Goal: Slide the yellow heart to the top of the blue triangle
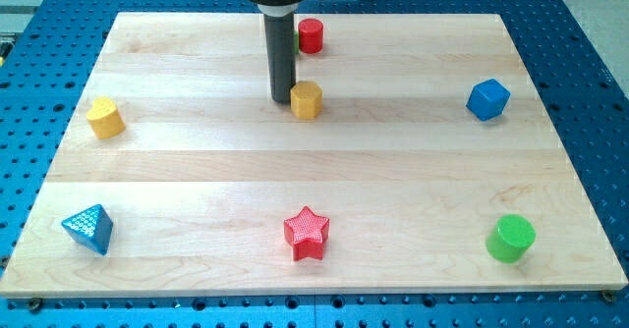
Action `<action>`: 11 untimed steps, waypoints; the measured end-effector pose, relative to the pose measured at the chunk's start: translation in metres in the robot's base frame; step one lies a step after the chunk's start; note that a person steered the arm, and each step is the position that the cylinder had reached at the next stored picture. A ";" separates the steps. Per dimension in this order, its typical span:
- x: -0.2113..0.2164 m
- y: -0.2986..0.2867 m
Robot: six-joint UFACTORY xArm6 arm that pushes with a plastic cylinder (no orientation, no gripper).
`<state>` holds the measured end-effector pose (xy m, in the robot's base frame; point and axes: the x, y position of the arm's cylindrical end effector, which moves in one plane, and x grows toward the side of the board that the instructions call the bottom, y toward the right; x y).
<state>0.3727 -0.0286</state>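
The yellow heart (pixel 105 118) lies near the board's left edge, in the upper half of the view. The blue triangle (pixel 88 229) sits at the bottom left corner, almost straight below the heart and well apart from it. My tip (pixel 282 100) rests on the board at the top centre, far to the right of the heart. It stands right beside the left side of a yellow hexagonal block (pixel 307 100); I cannot tell whether they touch.
A red cylinder (pixel 311 35) stands near the top edge, just right of the rod. A blue block (pixel 487 100) is at the right. A red star (pixel 306 234) is at the bottom centre and a green cylinder (pixel 511 239) at the bottom right. The wooden board (pixel 197 171) lies on a blue perforated table.
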 end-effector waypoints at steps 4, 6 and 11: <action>-0.021 -0.138; 0.026 -0.243; 0.113 -0.206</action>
